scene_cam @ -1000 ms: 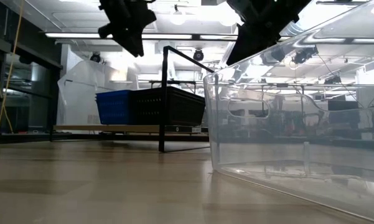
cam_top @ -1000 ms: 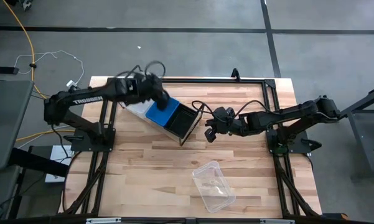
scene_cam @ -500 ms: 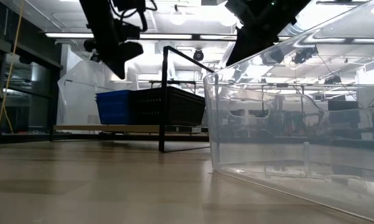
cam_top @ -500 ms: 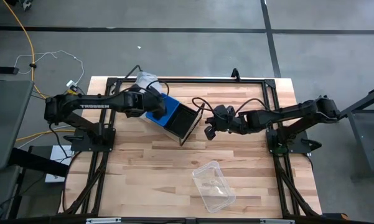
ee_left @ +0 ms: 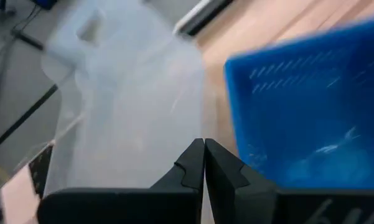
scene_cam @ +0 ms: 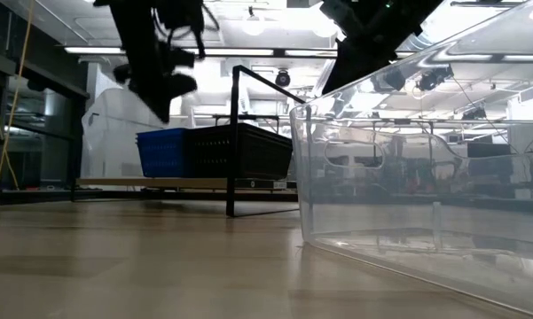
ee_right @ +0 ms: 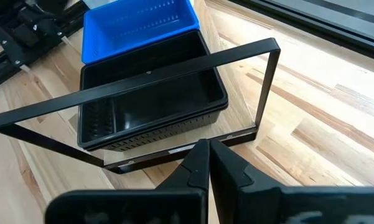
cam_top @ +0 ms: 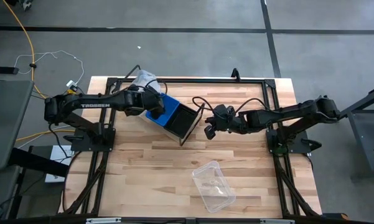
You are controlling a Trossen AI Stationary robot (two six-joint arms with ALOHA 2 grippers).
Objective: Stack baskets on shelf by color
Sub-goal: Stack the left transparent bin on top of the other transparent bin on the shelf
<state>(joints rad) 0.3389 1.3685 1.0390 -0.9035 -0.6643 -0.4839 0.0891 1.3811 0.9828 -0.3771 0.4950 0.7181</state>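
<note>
Baskets, counted as I see them from the overhead feed: one blue basket (cam_top: 163, 112) and one black slatted basket (cam_top: 182, 121) side by side inside the shelf (cam_top: 199, 112), the blue one farther toward the left arm, the black one nearer the shelf's open black frame; a pale clear basket (cam_top: 143, 79) beyond the blue one at the far edge of the worktop (cam_top: 143, 174); a second clear basket (cam_top: 213, 185) lying well apart on the near half of the worktop, so close to the low camera that it fills that view's right side;

Left gripper (ee_left: 203, 163): over the far left corner of the shelf, at the seam between the blue basket and the pale clear one; fingers pressed together tip to tip in its wrist feed, nothing between them that I can make out;

Right gripper (ee_right: 208, 163): held above the worktop just off the shelf's open side, facing the black basket through the frame; fingers together, empty;

Shelf, low feed: black upright frame standing on a light wood base, blue and black baskets resting level within it; both arms enter from above.
</note>
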